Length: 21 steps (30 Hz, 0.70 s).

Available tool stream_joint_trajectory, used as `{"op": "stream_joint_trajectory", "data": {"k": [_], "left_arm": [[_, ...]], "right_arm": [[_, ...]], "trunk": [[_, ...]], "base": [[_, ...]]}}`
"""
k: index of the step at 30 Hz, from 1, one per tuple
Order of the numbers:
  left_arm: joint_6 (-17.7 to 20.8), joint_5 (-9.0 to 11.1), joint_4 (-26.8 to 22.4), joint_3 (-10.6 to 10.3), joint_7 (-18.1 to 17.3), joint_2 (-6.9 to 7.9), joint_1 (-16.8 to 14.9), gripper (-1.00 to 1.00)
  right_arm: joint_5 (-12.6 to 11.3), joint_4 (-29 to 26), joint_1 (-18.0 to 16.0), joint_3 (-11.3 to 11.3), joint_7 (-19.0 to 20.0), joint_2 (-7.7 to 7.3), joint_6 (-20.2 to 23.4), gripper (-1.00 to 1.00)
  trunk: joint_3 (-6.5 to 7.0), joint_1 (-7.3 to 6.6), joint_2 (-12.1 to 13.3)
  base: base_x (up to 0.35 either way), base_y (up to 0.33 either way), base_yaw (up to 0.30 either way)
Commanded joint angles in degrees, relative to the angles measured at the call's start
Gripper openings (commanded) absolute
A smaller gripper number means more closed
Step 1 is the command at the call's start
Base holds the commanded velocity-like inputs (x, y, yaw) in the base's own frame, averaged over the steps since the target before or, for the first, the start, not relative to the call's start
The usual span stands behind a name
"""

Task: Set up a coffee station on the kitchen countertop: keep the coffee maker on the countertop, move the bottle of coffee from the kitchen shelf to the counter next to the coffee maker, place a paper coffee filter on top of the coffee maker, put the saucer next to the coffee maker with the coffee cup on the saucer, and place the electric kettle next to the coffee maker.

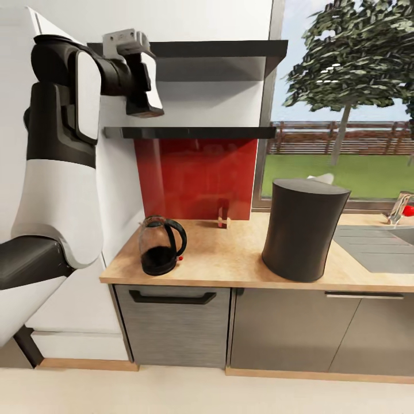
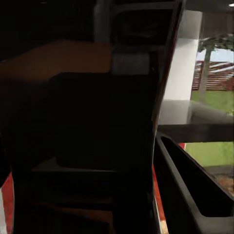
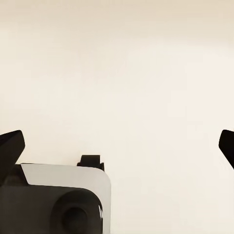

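The coffee maker (image 1: pixel 305 230), a tall dark grey body seen from behind with a bit of white at its top, stands on the light wood kitchen countertop (image 1: pixel 230 259). Left of it, near the counter's left end, is the smoky glass electric kettle (image 1: pixel 161 245) with its black handle. My left gripper (image 1: pixel 144 108) is raised in front of the two dark shelves, pointing forward toward them. In the left wrist view a dark finger (image 2: pixel 195 195) shows, but the dark bottle of coffee hides the gap. My right gripper (image 3: pixel 117 146) is open over pale floor. The saucer, coffee cup and paper filter are out of view.
A small tan item (image 1: pixel 223 215) stands against the red backsplash (image 1: pixel 195 178). The lower shelf (image 1: pixel 195 133) and upper shelf (image 1: pixel 218 49) hang above the counter. A sink (image 1: pixel 374 244) with a tap (image 1: pixel 397 208) lies at the right. Grey cabinet fronts (image 1: pixel 172 328) sit below.
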Motion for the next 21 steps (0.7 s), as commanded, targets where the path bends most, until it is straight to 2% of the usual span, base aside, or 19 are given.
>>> {"op": "stream_joint_trajectory", "data": {"k": [1,2,5,8,10,13,14,16,18,19,20,21], "left_arm": [[0.26,1.82,-0.08,0.2,-0.18,-0.11,-0.05,-1.0],[0.21,5.52,-0.6,0.2,-0.2,-0.22,-0.01,-1.0],[0.14,10.43,-2.57,0.1,-0.21,-0.33,0.32,-1.0],[0.07,12.54,-4.71,-0.17,-0.36,-0.52,2.29,-1.0],[0.05,13.11,-6.32,-0.65,-0.91,-0.73,3.68,-1.0],[0.02,14.1,-10.1,-2.44,-4.18,-1.01,7.54,-1.0],[-0.02,14.41,-11.98,-3.49,-6.61,-1.08,9.85,-1.0],[-0.16,14.61,-13.91,-4.61,-9.02,-1.12,12.18,-1.0],[-0.86,14.82,-17.29,-7.86,-12.29,-1.17,17.23,-1.0],[-1.97,14.87,-18.75,-10.26,-13.07,-1.18,20.17,-1.0],[-2.96,14.89,-19.46,-11.49,-13.33,-1.17,21.78,-1.0],[-8.29,14.94,-22.09,-15.68,-14.12,-1.13,28.71,-1.0]], "right_arm": [[0.06,0.04,-0.04,0.1,-0.01,-0.02,-0.18,1.0],[0.06,0.04,-0.04,0.1,-0.01,-0.02,-0.18,1.0],[0.06,0.04,-0.04,0.1,-0.01,-0.03,-0.18,1.0],[0.06,0.04,-0.04,0.12,-0.01,-0.03,-0.18,1.0],[0.06,0.04,-0.04,0.11,-0.01,-0.03,-0.18,1.0],[0.06,0.04,-0.04,0.11,-0.01,-0.03,-0.18,1.0],[0.06,0.04,-0.04,0.11,-0.01,-0.03,-0.18,1.0],[0.06,0.04,-0.04,0.12,-0.01,-0.02,-0.18,1.0],[0.06,0.04,-0.04,0.12,-0.01,-0.03,-0.18,1.0],[0.06,0.04,-0.04,0.11,-0.01,-0.03,-0.18,1.0],[0.06,0.04,-0.04,0.11,-0.01,-0.02,-0.18,1.0],[0.06,0.04,-0.04,0.1,-0.01,-0.02,-0.18,1.0]], "trunk": [[-0.08,0.0,-0.05],[-0.08,0.0,-0.05],[-0.08,0.0,-0.05],[-0.08,0.0,-0.05],[-0.08,0.0,-0.05],[-0.08,0.0,-0.05],[-0.08,0.0,-0.05],[-0.08,0.0,-0.05],[-0.08,0.0,-0.05],[-0.08,0.0,-0.05],[-0.08,0.0,-0.05],[-0.08,0.0,-0.05]], "base": [[-0.002,0.0,0.0],[-0.002,0.0,0.0],[0.0,0.0,0.0],[0.0,0.0,0.0],[0.0,0.0,0.0],[0.0,0.0,0.0],[0.0,0.0,0.0],[0.0,0.0,0.0],[0.0,0.0,0.0],[0.0,0.0,0.0],[0.0,0.0,0.0],[0.0,0.0,0.0]]}}
